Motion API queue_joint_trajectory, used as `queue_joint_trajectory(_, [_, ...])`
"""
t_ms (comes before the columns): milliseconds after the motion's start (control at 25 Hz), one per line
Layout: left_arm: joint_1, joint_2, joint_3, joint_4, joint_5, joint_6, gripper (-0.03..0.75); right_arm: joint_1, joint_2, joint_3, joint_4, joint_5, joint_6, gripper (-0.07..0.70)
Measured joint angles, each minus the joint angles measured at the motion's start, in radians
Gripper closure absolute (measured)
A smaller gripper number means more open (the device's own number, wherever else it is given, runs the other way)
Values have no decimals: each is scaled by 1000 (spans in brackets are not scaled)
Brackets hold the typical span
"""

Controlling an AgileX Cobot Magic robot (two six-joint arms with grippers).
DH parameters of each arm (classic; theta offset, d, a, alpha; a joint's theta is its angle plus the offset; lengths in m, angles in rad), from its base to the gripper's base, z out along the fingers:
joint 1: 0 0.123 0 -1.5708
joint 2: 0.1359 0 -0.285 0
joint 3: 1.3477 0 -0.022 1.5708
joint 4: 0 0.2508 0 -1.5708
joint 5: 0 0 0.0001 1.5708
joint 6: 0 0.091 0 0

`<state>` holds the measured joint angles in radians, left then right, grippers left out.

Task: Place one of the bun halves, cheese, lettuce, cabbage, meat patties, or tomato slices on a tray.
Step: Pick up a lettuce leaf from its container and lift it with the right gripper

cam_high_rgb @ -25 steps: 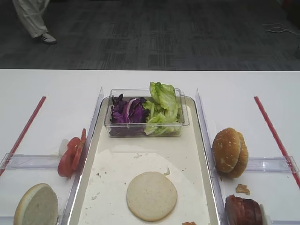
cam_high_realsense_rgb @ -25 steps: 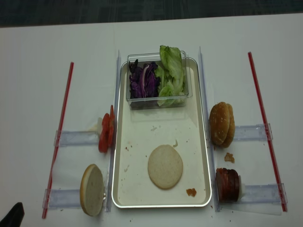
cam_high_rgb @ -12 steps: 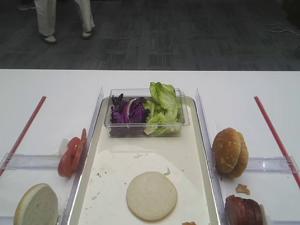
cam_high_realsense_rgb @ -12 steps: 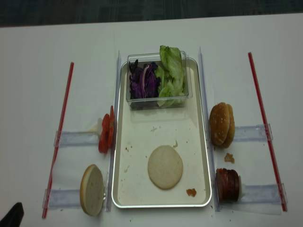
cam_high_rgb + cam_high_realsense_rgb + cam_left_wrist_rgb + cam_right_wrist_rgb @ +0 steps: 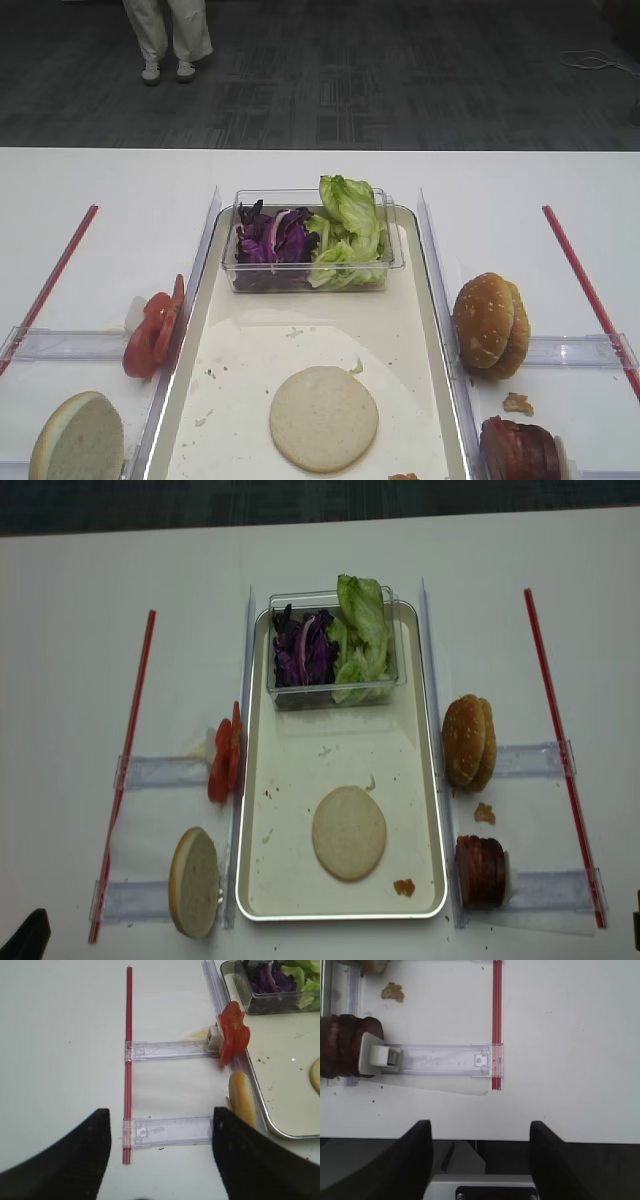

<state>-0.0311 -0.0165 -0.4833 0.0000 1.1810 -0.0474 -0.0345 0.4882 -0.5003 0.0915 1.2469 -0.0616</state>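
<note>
One pale bun half (image 5: 323,418) lies flat on the silver-rimmed tray (image 5: 432,300). Another bun half (image 5: 242,1097) stands on edge left of the tray, below the tomato slices (image 5: 234,1032). Two seeded bun halves (image 5: 490,323) and the meat patties (image 5: 340,1046) stand right of it. Lettuce (image 5: 348,230) and purple cabbage (image 5: 273,240) fill a tub at the tray's far end. Cheese is out of view. My left gripper (image 5: 160,1110) hangs open over the table left of the tray. My right gripper (image 5: 480,1123) hangs open over the table's front edge, right of the patties. Both are empty.
The clear tub (image 5: 310,280) stands on the tray's far end. Clear plastic side trays (image 5: 170,1050) and red strips (image 5: 128,1035) flank the tray on both sides. A crumb (image 5: 393,992) lies near the patties. A person (image 5: 170,35) stands beyond the table.
The person in the background has walked to the right. A dark sliver has entered the bottom right corner of the realsense view. No food has moved.
</note>
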Motion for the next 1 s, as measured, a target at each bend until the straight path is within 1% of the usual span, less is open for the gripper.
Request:
queue_joint_trajectory(160, [0,0,0,0,0,0,294,0,44,0,6,1,0,188])
queue_joint_trajectory(440, [0,0,0,-7,0,0,294,0,64,-2,16,-7,-2,188])
queue_joint_trajectory(600, [0,0,0,-7,0,-1,294,0,112,-6,19,-7,12,188])
queue_joint_trajectory(800, [0,0,0,-7,0,-1,294,0,212,-70,19,-9,15,188])
queue_joint_trajectory(1000, [0,0,0,-7,0,-1,294,0,354,-170,-3,-20,17,188])
